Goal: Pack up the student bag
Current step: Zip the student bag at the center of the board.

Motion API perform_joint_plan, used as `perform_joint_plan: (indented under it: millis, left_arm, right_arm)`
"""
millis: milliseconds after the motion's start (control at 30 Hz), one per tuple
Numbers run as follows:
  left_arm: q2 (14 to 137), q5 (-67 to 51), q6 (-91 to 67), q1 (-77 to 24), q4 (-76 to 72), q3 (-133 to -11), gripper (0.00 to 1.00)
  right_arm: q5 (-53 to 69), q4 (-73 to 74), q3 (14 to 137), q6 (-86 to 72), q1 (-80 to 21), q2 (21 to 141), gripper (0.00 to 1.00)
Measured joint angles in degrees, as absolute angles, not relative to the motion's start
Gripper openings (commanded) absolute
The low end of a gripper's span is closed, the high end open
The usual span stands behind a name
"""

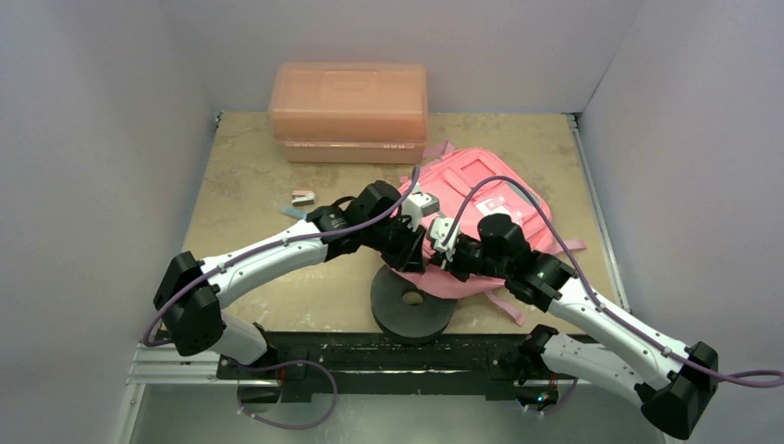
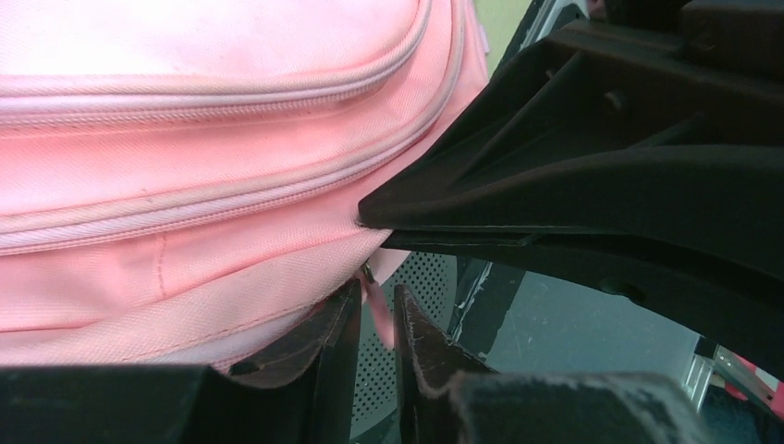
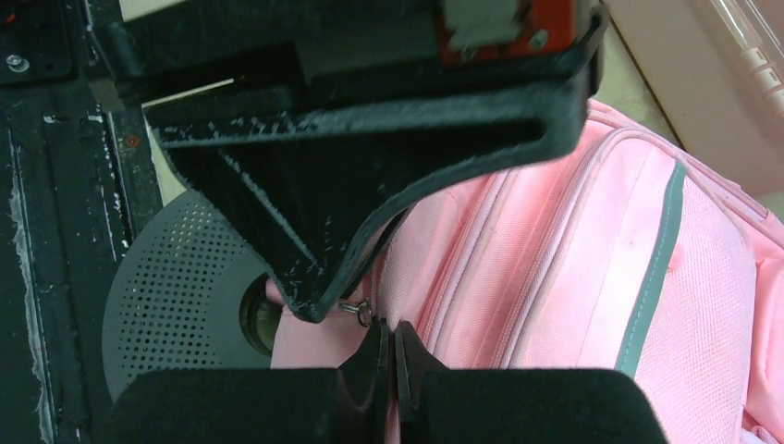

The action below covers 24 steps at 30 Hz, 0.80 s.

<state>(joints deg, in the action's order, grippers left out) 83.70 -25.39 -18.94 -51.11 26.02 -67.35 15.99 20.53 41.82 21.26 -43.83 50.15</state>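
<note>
1. Plainly narrow: the left gripper (image 2: 377, 305) shows a slim gap with a pink zip pull (image 2: 379, 326) between its tips. Whether it pinches the pull I cannot tell.
2. The right gripper (image 3: 388, 340) has its tips pressed together at the bag's edge, just below the metal slider (image 3: 356, 311). Whether fabric is caught between them is hidden.
3. Both grippers meet at the near-left corner of the bag (image 1: 467, 176), almost touching each other.
4. The bag lies flat on the table (image 1: 250, 176), right of centre. Its near edge rests partly on a dark perforated disc (image 1: 411, 310). A salmon box (image 1: 349, 106) stands at the back, apart.
5. The bag looks soft, light and limp, so I judge it will sag and slide rather than resist a tug. The zips in view look closed. One gripper should take the pull while the other pinches the fabric beside the slider to brace it. The small pull may slip out.
</note>
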Motion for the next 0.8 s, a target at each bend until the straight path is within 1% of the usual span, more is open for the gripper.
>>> perform_joint_plan:
  millis: [133, 533, 600, 733, 800]
  left_arm:
    - [84.71, -25.15, -18.92, -52.16, 26.13, -66.63, 0.27]
    - [84.75, -19.70, -20.88, -54.15, 25.74, -66.59, 0.33]
    - [84.14, -17.98, -23.53, -54.46, 24.05, -65.43, 0.38]
    - [80.49, -12.86, -31.33, -55.88, 18.94, -60.64, 0.38]
    - [79.02, -8.43, -34.24, -57.39, 17.65, -59.37, 0.34]
  right_arm:
    - [15.94, 20.53, 41.80, 21.17, -43.88, 50.19, 0.00]
    - [15.31, 20.49, 41.74, 19.20, -43.88, 50.17, 0.00]
    - [14.39, 20.10, 41.74, 17.26, -43.88, 50.17, 0.00]
    - [13.39, 19.27, 41.76, 12.25, -43.88, 50.19, 0.00]
    - [12.73, 18.76, 41.78, 9.08, -43.88, 50.19, 0.00]
